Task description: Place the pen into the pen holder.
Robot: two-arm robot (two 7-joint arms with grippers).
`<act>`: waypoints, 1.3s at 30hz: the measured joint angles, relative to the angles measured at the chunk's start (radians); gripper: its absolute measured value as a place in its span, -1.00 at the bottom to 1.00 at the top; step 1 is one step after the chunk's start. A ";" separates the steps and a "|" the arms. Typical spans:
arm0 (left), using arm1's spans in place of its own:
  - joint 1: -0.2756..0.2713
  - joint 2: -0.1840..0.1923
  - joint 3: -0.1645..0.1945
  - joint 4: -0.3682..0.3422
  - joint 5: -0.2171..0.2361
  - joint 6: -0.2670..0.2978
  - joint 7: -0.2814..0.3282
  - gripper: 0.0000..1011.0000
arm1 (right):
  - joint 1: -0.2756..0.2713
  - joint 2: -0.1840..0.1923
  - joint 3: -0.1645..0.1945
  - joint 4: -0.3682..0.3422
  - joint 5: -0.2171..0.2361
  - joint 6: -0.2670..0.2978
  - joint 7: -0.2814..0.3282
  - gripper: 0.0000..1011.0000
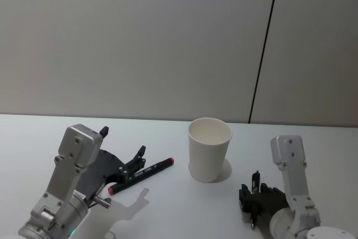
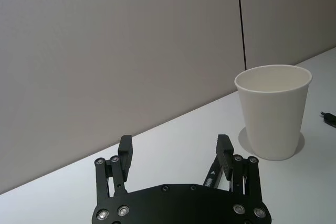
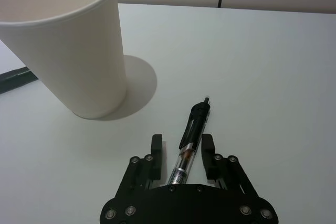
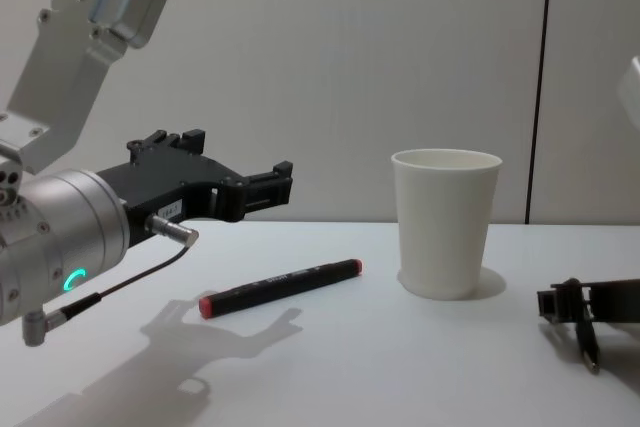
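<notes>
The right gripper [image 3: 182, 140] is open around a clear, black-tipped click pen [image 3: 192, 128], low over the white table [image 1: 184, 211] just beside the plain white paper cup [image 1: 208, 149]. The left gripper [image 2: 175, 141] hovers with its fingers apart above a black red-ended marker [image 1: 142, 175] lying on the cup's other side.

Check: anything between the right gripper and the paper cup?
Nothing. In the right wrist view the stretch from the right gripper to the paper cup is bare table; the head view agrees.
</notes>
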 joint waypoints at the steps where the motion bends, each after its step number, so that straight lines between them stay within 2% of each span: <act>1: 0.000 0.000 0.000 0.000 0.000 0.000 0.000 0.98 | 0.000 0.000 0.000 0.000 0.000 0.000 0.000 -0.14; 4: 0.000 0.000 0.000 0.000 0.000 0.000 0.000 0.98 | 0.000 0.000 0.000 0.001 -0.001 0.000 0.000 -0.34; 6: 0.000 0.000 0.000 0.000 0.000 0.000 0.000 0.98 | 0.000 0.000 0.000 0.001 -0.001 0.000 0.000 -0.40; 7: 0.000 0.000 0.000 0.000 0.000 0.000 0.000 0.98 | 0.000 -0.001 0.000 0.001 -0.001 0.000 0.000 -0.54; 11: 0.000 0.000 0.000 0.000 0.000 0.000 0.000 0.98 | 0.001 -0.001 0.000 0.002 -0.001 0.000 0.000 -0.70; 26: 0.000 0.000 0.000 0.000 0.000 0.000 0.000 0.98 | 0.002 0.000 0.003 0.004 0.001 -0.008 0.011 -0.71; 35: 0.000 0.000 0.000 0.000 0.000 0.000 0.000 0.98 | 0.007 0.010 0.022 0.007 0.016 -0.087 0.054 -0.71; 39: 0.000 0.000 0.000 0.000 0.000 0.000 0.000 0.98 | 0.008 0.016 0.036 0.007 0.025 -0.143 0.081 -0.71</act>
